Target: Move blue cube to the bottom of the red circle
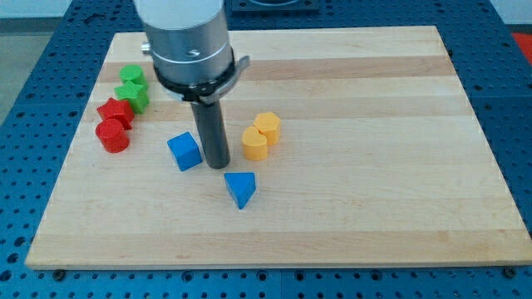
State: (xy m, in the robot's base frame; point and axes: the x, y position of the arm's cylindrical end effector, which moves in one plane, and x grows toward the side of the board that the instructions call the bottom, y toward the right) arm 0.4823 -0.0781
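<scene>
The blue cube sits on the wooden board left of centre. The red circle, a short red cylinder, lies further to the view's left, near the board's left edge. My tip rests on the board just to the right of the blue cube, very close to it or touching its right side. The rod rises from there to the grey arm body at the view's top.
A second red block sits just above the red circle, with two green blocks above that. Two orange-yellow blocks lie right of my tip. A blue triangular block lies below and right of it. The wooden board stands on a blue table.
</scene>
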